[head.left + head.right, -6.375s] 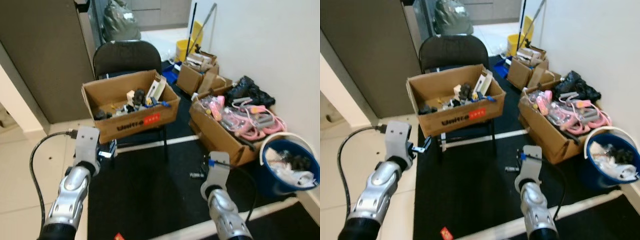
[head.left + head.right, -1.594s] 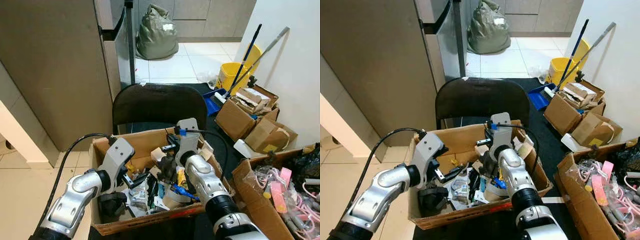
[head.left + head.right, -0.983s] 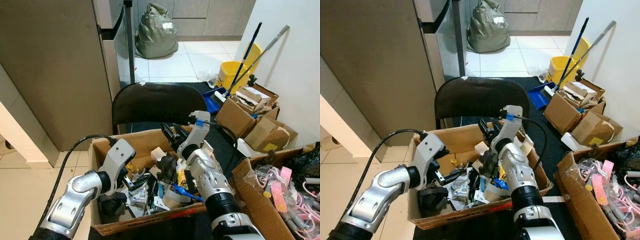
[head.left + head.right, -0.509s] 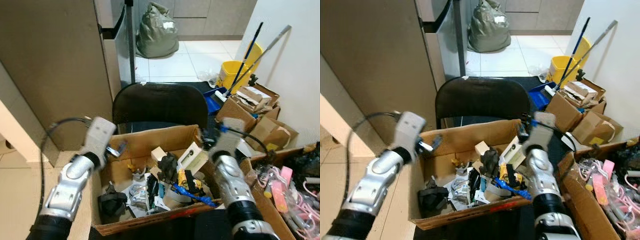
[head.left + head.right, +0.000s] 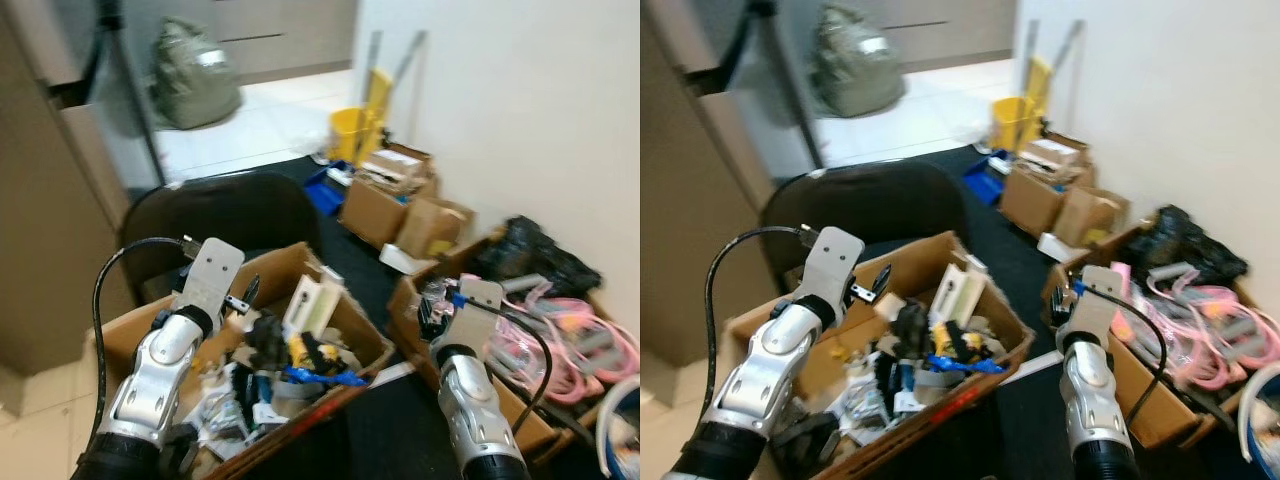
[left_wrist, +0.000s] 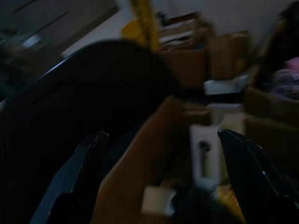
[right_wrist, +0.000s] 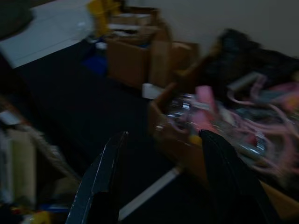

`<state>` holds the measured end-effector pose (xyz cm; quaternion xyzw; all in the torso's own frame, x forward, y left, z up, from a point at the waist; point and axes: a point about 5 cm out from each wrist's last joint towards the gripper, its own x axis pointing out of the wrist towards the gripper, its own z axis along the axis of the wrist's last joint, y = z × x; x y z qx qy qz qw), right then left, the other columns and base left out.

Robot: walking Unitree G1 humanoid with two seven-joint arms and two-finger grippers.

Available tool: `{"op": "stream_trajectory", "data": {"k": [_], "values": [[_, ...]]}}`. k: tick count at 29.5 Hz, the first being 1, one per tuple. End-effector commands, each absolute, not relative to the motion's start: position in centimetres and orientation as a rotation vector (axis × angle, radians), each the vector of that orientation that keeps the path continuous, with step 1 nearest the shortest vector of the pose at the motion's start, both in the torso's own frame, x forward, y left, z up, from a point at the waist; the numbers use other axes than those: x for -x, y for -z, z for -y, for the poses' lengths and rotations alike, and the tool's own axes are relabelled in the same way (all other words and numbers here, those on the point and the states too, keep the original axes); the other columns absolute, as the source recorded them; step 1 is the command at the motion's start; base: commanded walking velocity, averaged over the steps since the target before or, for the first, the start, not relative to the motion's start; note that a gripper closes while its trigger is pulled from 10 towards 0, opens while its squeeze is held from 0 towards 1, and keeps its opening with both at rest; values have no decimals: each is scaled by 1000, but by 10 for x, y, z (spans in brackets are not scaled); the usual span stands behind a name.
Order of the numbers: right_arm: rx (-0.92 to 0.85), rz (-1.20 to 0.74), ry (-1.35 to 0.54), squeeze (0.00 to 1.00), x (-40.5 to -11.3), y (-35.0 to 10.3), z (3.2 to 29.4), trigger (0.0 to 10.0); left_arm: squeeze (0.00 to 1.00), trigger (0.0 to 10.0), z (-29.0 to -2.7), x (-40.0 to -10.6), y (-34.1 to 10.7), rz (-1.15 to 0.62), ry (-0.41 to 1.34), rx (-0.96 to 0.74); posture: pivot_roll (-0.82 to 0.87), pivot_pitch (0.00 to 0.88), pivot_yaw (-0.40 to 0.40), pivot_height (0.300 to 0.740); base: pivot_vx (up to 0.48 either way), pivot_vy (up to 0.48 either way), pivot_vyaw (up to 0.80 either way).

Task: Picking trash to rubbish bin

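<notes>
Left gripper (image 6: 159, 177): fingers spread apart, empty, above the cardboard box's rear edge.
Cardboard box (image 5: 330, 310): on the black chair (image 5: 220, 215), full of mixed trash (image 5: 290, 365); no writing readable.
Right gripper (image 7: 163, 172): fingers apart, empty, raised beside the box of pink cables (image 5: 560, 335).
Blue bin (image 5: 620, 425): far right, near the wall.

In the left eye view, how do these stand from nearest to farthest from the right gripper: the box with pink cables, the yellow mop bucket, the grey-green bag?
From the right gripper:
1. Box with pink cables, right beside it, by the wall.
2. Yellow mop bucket, farther back along the wall.
3. Grey-green bag, farthest, across the tiled floor to the robot's left.
</notes>
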<state>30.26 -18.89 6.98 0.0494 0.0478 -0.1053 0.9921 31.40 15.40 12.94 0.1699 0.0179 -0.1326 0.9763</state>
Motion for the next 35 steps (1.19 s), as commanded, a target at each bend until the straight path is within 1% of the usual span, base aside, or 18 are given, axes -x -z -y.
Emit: {"op": "stream_trajectory", "data": {"k": [1,4,12,15,22,28,35], "values": [[-78,-115,171,0,-300,-66,178,10000,0,10000,-153,-312,-123,-51,264,-353,26,81,32,740,0,0,-800],[-79,-128,165,0,-296,-62,175,10000,0,10000,-154,-314,-126,-24,233,-338,32,82,28,740,0,0,-800],[-86,-139,176,0,-294,-62,174,10000,0,10000,-152,-314,-125,-33,245,-331,27,82,28,740,0,0,-800],[-79,-149,168,0,-292,-60,173,10000,0,10000,-156,-315,-121,-58,189,-334,25,81,29,740,0,0,-800],[-85,-149,169,0,-291,-60,171,10000,0,10000,-159,-318,-123,-51,184,-326,27,80,23,740,0,0,-800],[-84,-150,169,0,-292,-61,170,10000,0,10000,-159,-318,-127,-45,157,-188,30,80,21,740,0,0,-800],[-81,-158,177,0,-291,-59,172,10000,0,10000,-158,-322,-129,-42,159,-184,21,86,29,740,0,0,-800]]}}
